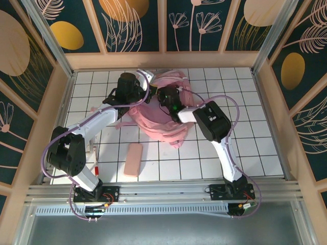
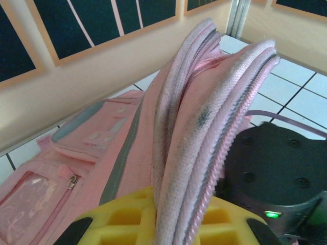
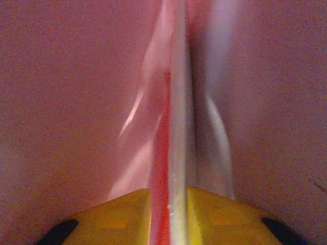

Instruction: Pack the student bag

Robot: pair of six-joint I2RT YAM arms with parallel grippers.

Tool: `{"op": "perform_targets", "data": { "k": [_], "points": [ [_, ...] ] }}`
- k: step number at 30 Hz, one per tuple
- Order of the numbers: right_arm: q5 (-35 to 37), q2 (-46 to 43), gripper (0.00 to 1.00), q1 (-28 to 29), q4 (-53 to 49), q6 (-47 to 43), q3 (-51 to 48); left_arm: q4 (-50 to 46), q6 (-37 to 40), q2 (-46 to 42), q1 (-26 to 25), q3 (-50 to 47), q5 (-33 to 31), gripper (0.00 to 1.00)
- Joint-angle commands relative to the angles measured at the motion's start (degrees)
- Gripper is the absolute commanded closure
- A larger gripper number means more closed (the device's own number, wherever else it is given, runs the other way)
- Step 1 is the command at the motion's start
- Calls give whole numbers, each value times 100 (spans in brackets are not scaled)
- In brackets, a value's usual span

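— Our left gripper [image 2: 171,217] pinches the rim of the student bag [image 1: 159,126], at 12 o'clock on the table [image 1: 245,148].
— Our right gripper [image 3: 168,214] clamps a thin red-white strip [image 3: 176,127] amid pink fabric; we see open room at 3 o'clock.

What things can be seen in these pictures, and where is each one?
student bag: one, pink, middle of the white tiled table, one edge lifted.
pencil case: one, pale pink, flat on the table, nearer the arm bases.
small item: one, red, beside the left arm; too small to name.
thin strip: one, red and pale, amid pink fabric; kind unclear.
left gripper: yellow fingers, shut on the bag's piped edge.
right gripper: yellow fingers, shut on the strip.
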Motion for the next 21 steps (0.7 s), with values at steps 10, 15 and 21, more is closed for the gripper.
{"op": "perform_targets", "data": {
  "k": [10,15,21],
  "points": [
    [-2169,-3253,55,-298,-2166,-2067,-2176,534,-58,-110,-53,620,-353,100],
    [-2283,-4435,54,134,-3961,-4848,-2332,266,-28,-37,-35,931,-418,100],
    [78,-4826,7,1614,-7019,-4825,-1669,138,-113,120,-35,1063,-594,100]
  ]
}}
